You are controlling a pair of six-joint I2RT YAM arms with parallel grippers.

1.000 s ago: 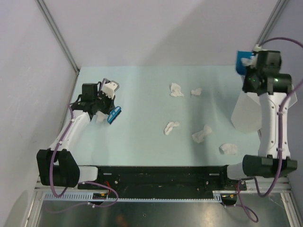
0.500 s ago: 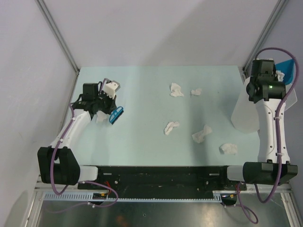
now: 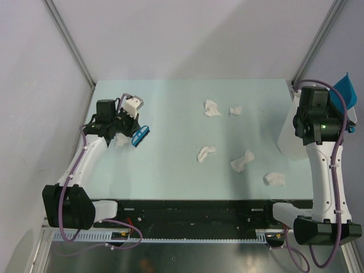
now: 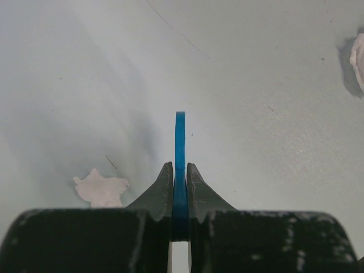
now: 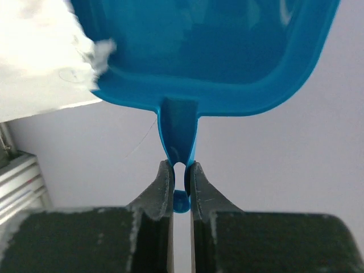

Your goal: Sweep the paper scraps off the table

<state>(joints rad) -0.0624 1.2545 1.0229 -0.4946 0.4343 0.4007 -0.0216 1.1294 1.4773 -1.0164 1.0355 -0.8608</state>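
Paper scraps (image 3: pixel 206 153) are mostly unswept: we count five across the middle and right of the table (image 3: pixel 170 114), plus one beside our left gripper (image 4: pixel 180 170), which is clamped on a blue brush (image 4: pixel 180 142). Our right gripper (image 5: pixel 181 168) pinches a blue dustpan (image 5: pixel 216 51) by its handle, near the white bin (image 3: pixel 293 139) at the far right.

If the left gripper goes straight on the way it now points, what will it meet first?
Probably only bare table: the left gripper, shut on a blue tool, points at open surface. One paper scrap lies right of that line; depth is unclear.
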